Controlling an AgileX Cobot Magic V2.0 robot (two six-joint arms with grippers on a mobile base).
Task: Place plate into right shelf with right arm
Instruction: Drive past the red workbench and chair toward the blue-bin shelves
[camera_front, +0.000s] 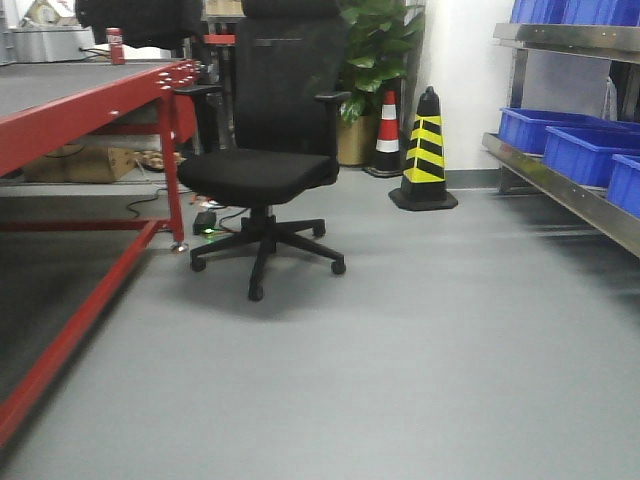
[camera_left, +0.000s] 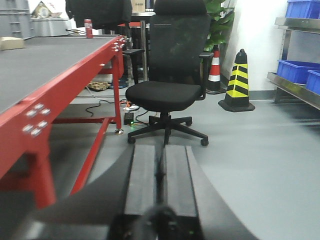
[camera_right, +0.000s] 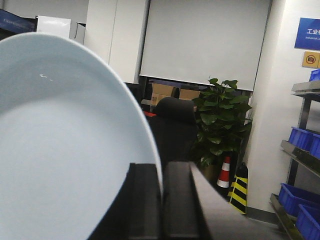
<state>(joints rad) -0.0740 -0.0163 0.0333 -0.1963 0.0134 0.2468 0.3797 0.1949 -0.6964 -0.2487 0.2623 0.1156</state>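
Observation:
The pale bluish-white plate (camera_right: 60, 140) fills the left half of the right wrist view, held on edge. My right gripper (camera_right: 161, 167) is shut on its rim, one dark finger on each side. The right shelf (camera_front: 575, 190), steel racking with blue bins (camera_front: 585, 150), runs along the right wall in the front view, and its beams and blue bins (camera_right: 302, 140) also show at the right edge of the right wrist view. In the left wrist view my left gripper (camera_left: 161, 150) points level ahead, its two fingers pressed together with nothing between them.
A black office chair (camera_front: 265, 170) stands mid-floor. A red-framed table (camera_front: 80, 110) runs along the left. A yellow-black cone (camera_front: 425, 150) and a red-white cone (camera_front: 388, 135) stand by the back wall near a potted plant (camera_front: 375, 60).

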